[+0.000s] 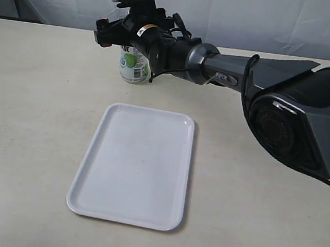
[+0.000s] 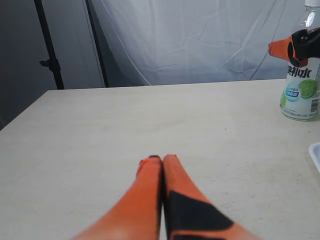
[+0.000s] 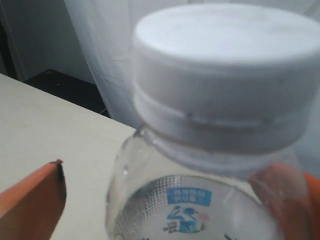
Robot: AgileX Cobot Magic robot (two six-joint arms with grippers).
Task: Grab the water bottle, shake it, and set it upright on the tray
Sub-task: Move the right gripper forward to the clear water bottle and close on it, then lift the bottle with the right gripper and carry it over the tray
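The water bottle [image 1: 134, 67] [image 2: 301, 90] [image 3: 220, 125] stands upright on the table at the back, just beyond the white tray [image 1: 136, 162]. It is clear with a white cap and a lime on its label. My right gripper [image 1: 129, 39] [image 3: 185, 175] reaches across from the right and straddles the bottle's upper part, open. One orange finger [image 3: 32, 200] stands well apart from the bottle, and the other shows through the plastic on the far side. My left gripper [image 2: 161, 159] is shut and empty, well up over bare table, far from the bottle.
The right arm [image 1: 266, 82] stretches across the back of the beige table [image 1: 33, 113]. A white curtain [image 1: 256, 17] hangs behind the table. A dark stand [image 2: 50, 45] is beyond the table's far corner. A tray corner [image 2: 316, 152] peeks in.
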